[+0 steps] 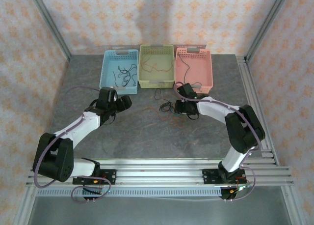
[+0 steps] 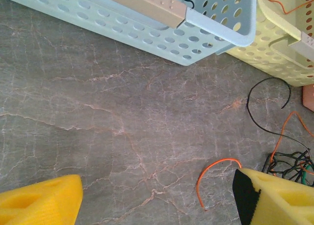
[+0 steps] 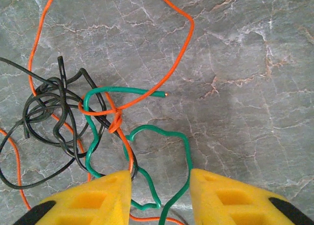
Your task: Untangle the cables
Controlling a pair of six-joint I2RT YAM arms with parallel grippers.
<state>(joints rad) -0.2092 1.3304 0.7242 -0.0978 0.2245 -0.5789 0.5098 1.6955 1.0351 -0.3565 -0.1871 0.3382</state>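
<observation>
Getting ready to grab: the right jaws, half spread and empty, hang at the tangled cables (image 3: 115, 119), a green loop (image 3: 167, 131) between them, with the left jaws wide apart nearby; next, probably, pinch one wire and pull gently.

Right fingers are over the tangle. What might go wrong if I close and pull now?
1. The right fingers straddle the green wire, with the orange wire close by; both may get pinched.
2. Orange is knotted round green, so pulling may tighten it and drag the black wires along.
</observation>
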